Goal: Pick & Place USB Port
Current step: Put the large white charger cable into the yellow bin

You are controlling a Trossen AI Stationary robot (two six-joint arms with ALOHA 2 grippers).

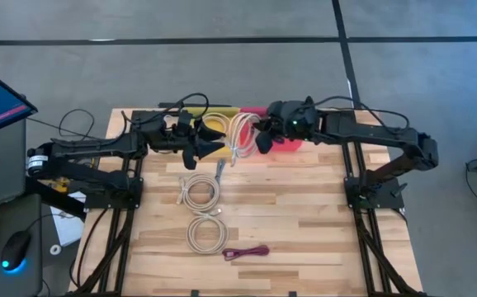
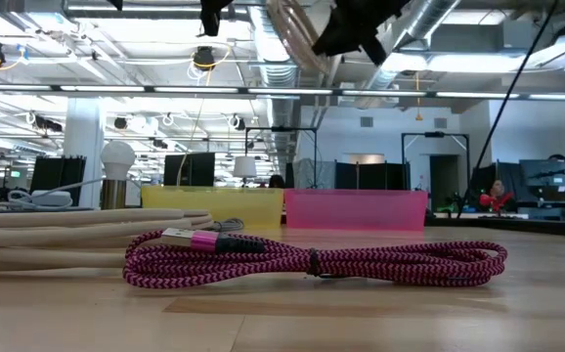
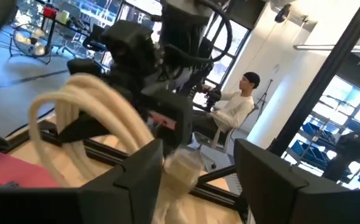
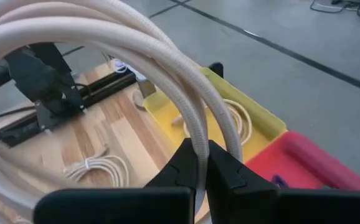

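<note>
Right gripper point(image 1: 259, 136) raised, fingers clamped on cable point(image 1: 243, 132); left gripper point(image 1: 214, 136) just opposite it, fingers spread.

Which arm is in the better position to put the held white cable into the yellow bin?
Probably the left, which is over the yellow bin. The right gripper is shut on the coiled white cable, lifted beside the yellow plastic bin. The left gripper is open next to the coil and holds nothing.
</note>
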